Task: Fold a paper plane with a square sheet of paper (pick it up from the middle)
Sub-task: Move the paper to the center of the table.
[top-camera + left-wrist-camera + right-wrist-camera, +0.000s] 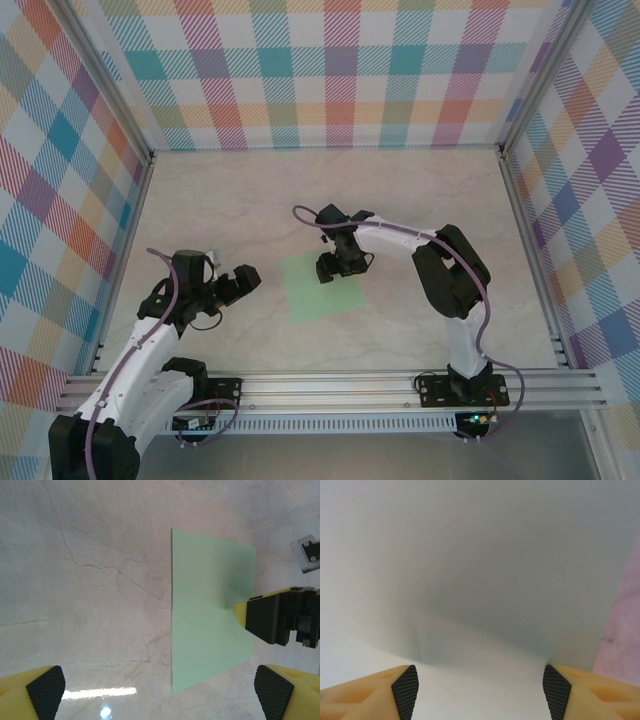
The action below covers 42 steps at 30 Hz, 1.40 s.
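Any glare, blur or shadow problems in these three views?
Top external: sharp, evenly lit. Left wrist: a glare streak on the table near the bottom. Right wrist: the paper is blurred, with a soft shadow above the fingers.

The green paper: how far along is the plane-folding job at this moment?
Done: nothing; the green sheet lies flat on the table, no fold showing. In hand: the right gripper, jaws open, sits over its far part; the left gripper is open, off to the side. Left: every fold.
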Tool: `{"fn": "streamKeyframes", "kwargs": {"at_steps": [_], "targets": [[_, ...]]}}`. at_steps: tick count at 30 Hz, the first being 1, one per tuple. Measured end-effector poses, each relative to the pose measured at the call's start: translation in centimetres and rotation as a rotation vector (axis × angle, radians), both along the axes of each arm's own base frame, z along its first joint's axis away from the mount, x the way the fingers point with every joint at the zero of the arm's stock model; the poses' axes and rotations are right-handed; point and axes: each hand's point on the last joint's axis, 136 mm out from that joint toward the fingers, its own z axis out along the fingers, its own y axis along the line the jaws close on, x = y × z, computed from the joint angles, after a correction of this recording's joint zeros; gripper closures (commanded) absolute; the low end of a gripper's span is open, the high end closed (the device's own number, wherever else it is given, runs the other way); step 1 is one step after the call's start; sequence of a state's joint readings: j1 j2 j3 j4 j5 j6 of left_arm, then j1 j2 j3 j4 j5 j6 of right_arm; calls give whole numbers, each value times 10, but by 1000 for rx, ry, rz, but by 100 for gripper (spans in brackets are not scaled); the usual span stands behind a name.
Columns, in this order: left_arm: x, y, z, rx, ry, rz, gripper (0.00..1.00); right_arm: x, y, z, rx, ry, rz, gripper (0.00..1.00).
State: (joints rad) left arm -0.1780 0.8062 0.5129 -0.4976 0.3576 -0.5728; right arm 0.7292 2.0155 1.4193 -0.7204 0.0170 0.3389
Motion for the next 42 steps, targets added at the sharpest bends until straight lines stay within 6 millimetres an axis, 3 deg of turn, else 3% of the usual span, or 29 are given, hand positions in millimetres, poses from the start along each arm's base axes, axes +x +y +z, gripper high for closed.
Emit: {"fn": "streamKeyframes", "kwargs": {"at_steps": [7, 13, 20, 29, 42], "targets": [[-1, -3, -2, 5, 6, -13, 0, 2, -2, 24, 9, -21, -39, 26], [-1, 2, -4, 37, 6, 6, 0, -11, 15, 54, 73, -45, -94, 25], [-3, 10, 1, 73, -21, 25, 0, -25, 27, 45, 68, 0, -160, 19], [-3, 12, 2, 81, -27, 34, 0, -19, 25, 30, -3, 23, -222, 10], [1, 11, 5, 77, -48, 35, 0, -19, 59, 24, -37, 8, -68, 5]]}}
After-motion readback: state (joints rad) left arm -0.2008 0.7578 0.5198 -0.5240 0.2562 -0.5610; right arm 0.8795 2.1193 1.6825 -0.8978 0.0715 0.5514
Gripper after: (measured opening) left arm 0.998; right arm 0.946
